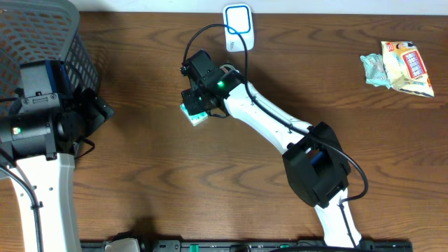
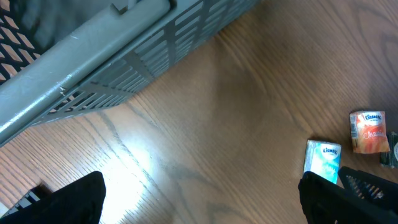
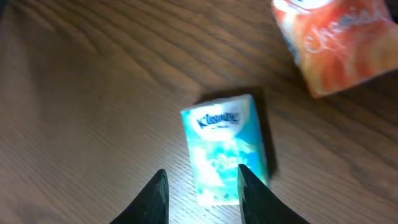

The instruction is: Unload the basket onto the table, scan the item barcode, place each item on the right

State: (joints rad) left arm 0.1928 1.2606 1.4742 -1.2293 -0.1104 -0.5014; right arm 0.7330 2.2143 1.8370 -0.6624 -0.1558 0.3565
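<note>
Presumably light, soft and crushable, the tissue pack (image 3: 227, 149) lies on the table (image 3: 93, 93) below the right gripper's (image 3: 202, 199) part-open, unclamped jaws, best pinched gently across its long edges.

You're looking at a mock shop checkout laid out on a wood-grain table (image 1: 140, 182). There's a grey plastic shopping basket (image 1: 42, 35) at one end and a small white scanner-like device (image 1: 239, 28) at the far edge. Packaged goods lie about (a blue Kleenex tissue pack (image 3: 227, 149), a crumpled snack packet (image 1: 399, 66)), and a robot arm (image 1: 266, 122) reaches over them.
</note>
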